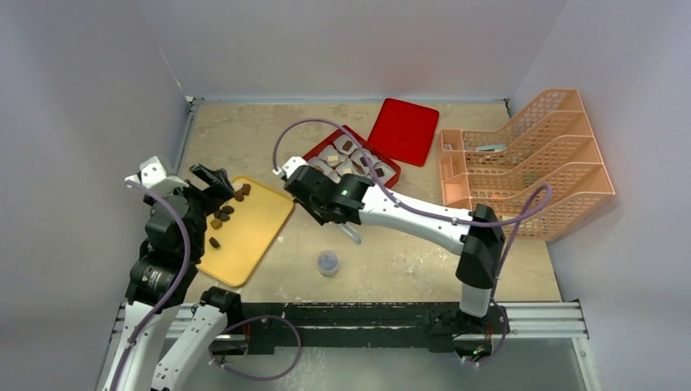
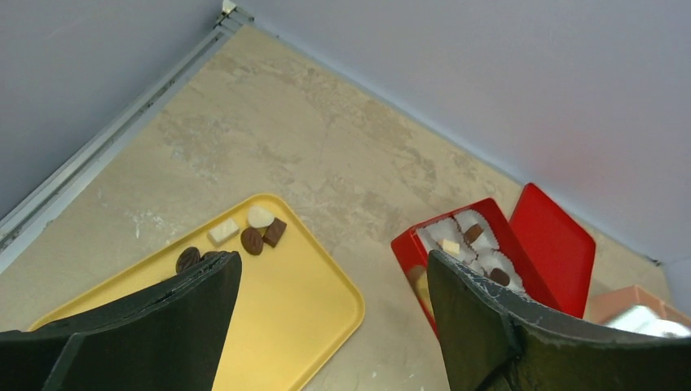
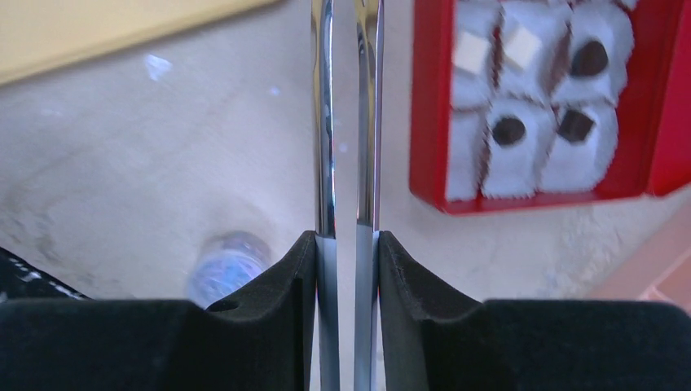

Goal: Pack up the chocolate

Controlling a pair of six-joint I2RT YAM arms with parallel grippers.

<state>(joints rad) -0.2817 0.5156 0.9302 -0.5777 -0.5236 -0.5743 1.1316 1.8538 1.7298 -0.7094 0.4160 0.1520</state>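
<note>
Several chocolates (image 1: 224,213), dark brown with a few cream ones, lie on the yellow tray (image 1: 253,236); they also show in the left wrist view (image 2: 253,236). More chocolates (image 3: 509,130) sit in white paper liners in the red box (image 1: 389,169), which also shows in the left wrist view (image 2: 407,244). My left gripper (image 1: 213,181) is open and empty above the tray's far end (image 2: 330,265). My right gripper (image 1: 342,213) is shut on metal tongs (image 3: 326,122) over the table between tray and box (image 3: 346,244). The tong tips are out of view.
A red lid (image 1: 403,130) lies behind the box. A small round grey-blue cap (image 1: 327,261) stands on the table near the front, left of the tongs in the right wrist view (image 3: 228,261). An orange wire rack (image 1: 530,163) fills the right side. Walls close the left, back and right.
</note>
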